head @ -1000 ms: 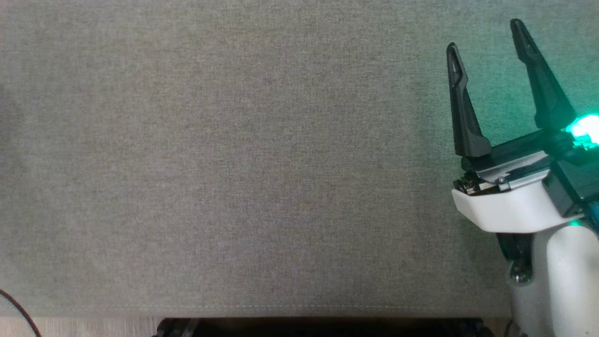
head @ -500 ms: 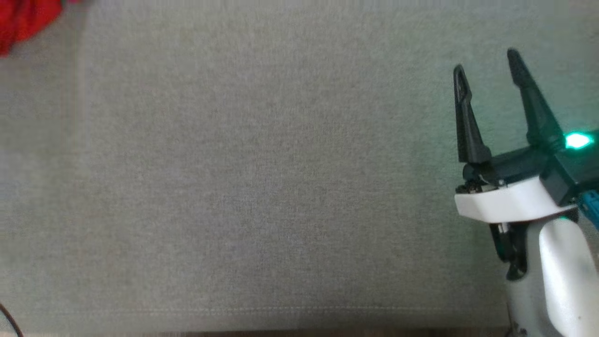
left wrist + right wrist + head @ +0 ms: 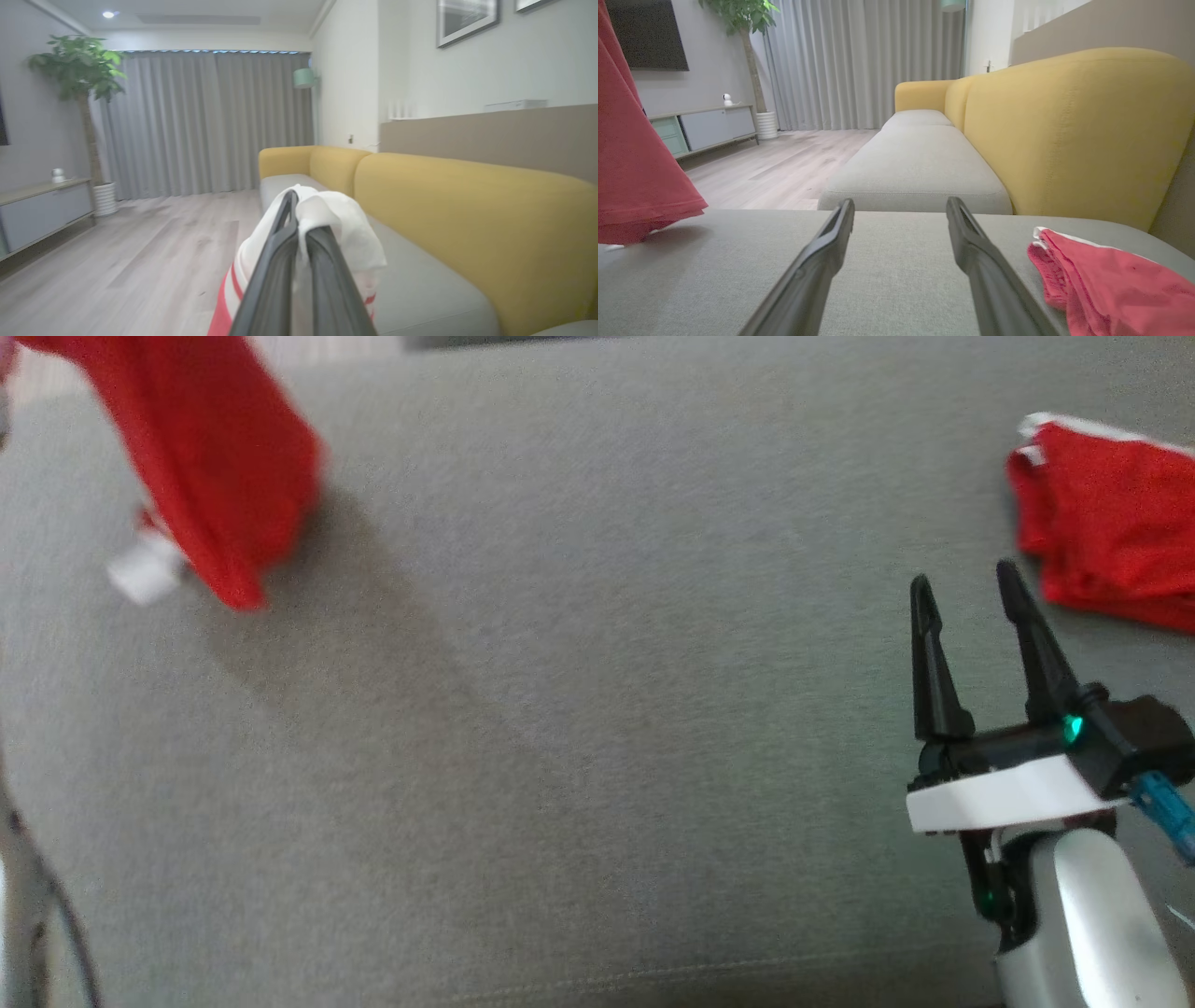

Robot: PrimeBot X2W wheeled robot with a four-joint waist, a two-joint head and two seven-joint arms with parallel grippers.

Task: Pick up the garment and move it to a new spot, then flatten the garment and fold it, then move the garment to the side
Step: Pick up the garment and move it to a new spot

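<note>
Grey sofa cushion [image 3: 560, 709]: left pincer [image 3: 302, 223] clenched on hanging red garment [image 3: 215, 457] (white-trimmed); right pincer [image 3: 963, 581] released, well apart.

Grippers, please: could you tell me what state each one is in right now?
Left gripper: shut on the garment.
Right gripper: open, holding nothing.

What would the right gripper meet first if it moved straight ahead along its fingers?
Nothing close: the right gripper points over bare grey cushion; the folded red garment lies right of that line. Farther on, probably the next sofa seat; depth is unclear.
</note>
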